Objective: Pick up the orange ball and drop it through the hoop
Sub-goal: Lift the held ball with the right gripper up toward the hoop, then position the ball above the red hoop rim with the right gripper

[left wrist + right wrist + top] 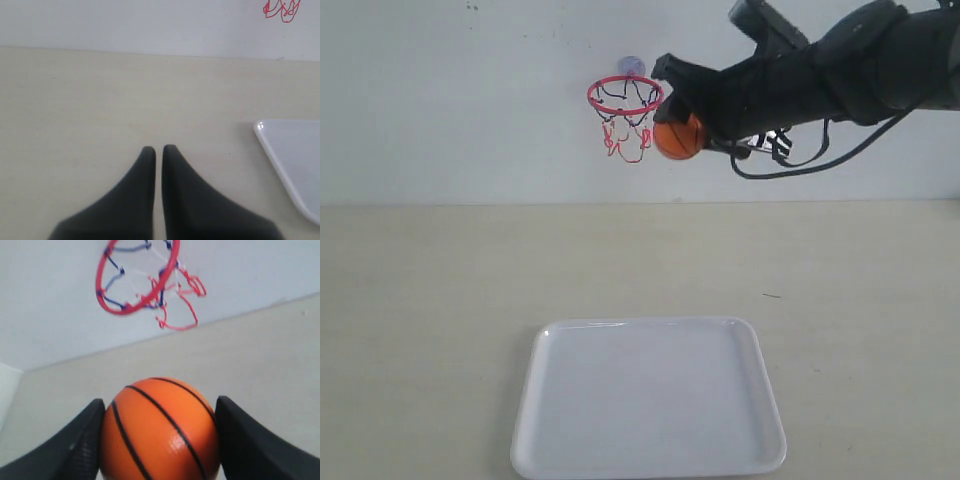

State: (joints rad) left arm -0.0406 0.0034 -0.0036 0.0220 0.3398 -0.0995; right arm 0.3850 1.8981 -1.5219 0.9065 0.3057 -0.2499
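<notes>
The orange ball (678,137) (160,430) with black seams is held high in the air by my right gripper (682,125) (160,427), whose two black fingers press on its sides. It hangs just right of the hoop (625,95) (137,277), about level with the net and a little below the red ring. The hoop sticks to the white wall by its suction cup (631,66). My left gripper (158,150) is shut with nothing in it, low over the bare table, and is out of the exterior view.
A white tray (650,395) (295,155) lies on the beige table (420,300) near the front edge, below the hoop. The white wall (450,100) stands right behind the hoop. The right arm's cable (790,165) loops under it.
</notes>
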